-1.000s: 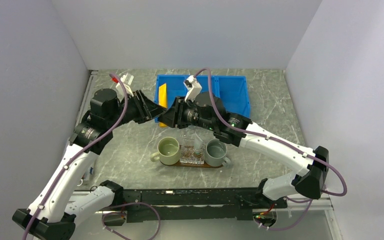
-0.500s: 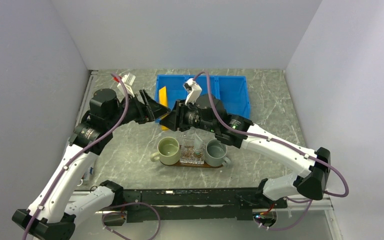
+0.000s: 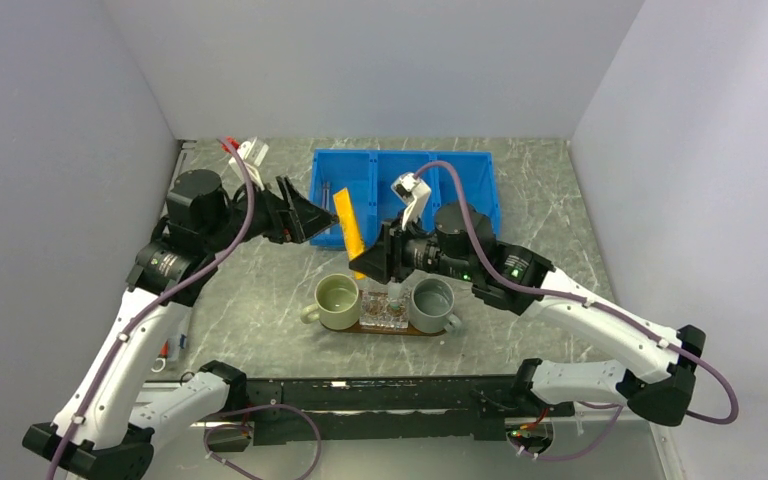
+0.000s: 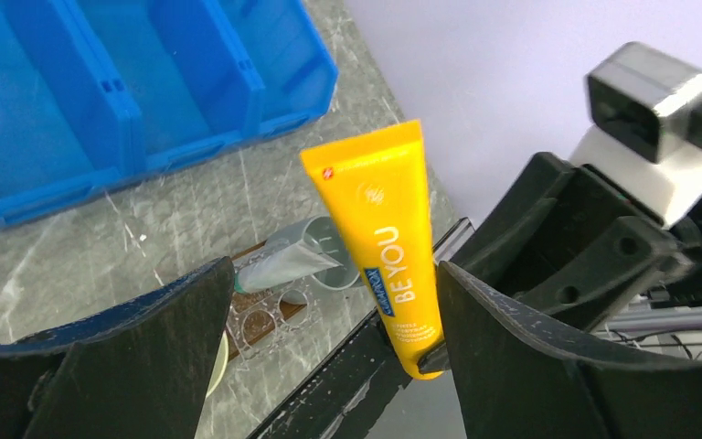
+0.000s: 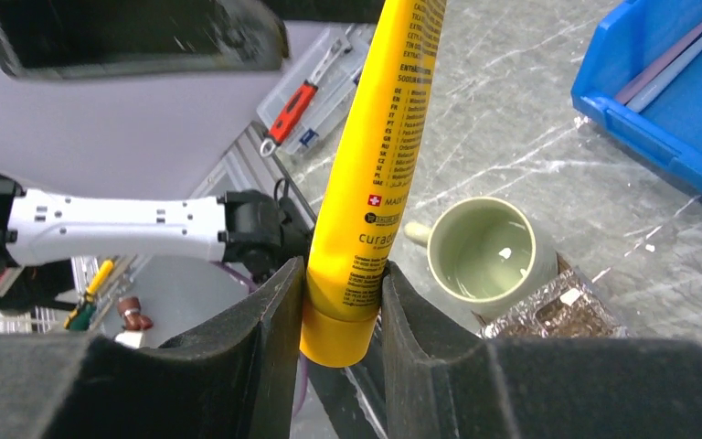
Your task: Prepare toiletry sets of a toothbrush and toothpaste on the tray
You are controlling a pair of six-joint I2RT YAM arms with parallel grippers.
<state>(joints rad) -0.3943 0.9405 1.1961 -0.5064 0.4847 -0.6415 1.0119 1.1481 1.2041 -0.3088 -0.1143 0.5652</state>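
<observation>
Two grippers face each other above the marble-patterned table. The left gripper hangs with its flat black jaws spread wide and nothing between them. Just beyond it the yellow tube stands tilted in the air – smooth glossy plastic with a flat crimped tail. The right gripper pinches that tube near its round cap end. I judge the tube is bound for the dark wooden tray below. It should go down cap-first, with a light squeeze so the soft wall does not buckle, and without knocking the glazed green mug, the clear holder or the grey mug.
</observation>
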